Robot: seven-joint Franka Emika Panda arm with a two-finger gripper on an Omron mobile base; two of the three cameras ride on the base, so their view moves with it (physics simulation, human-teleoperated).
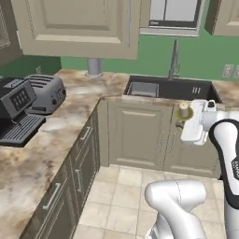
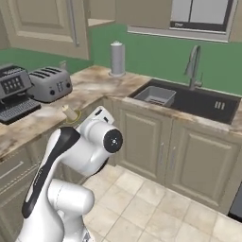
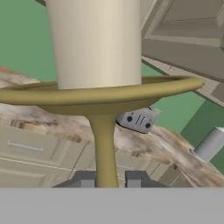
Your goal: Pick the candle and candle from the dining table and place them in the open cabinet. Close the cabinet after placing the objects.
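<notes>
My pincer (image 3: pixel 110 180) is clamped on the thin brass stem of the candle (image 3: pixel 97 43), one finger tip on each side. The stem rises straight from between the tips to a wide brass dish, with the cream wax standing above it. I hold it in the air, over the floor before the sink cupboards (image 1: pixel 140 133).

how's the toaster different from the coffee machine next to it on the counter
The toaster is silver-grey and rounded with slots on top; the coffee machine is darker, boxier and taller, with a grid panel on its face and a flat grated tray out front. The toaster stands nearer the sink. Both rest upright on the marble counter, close together.
</notes>
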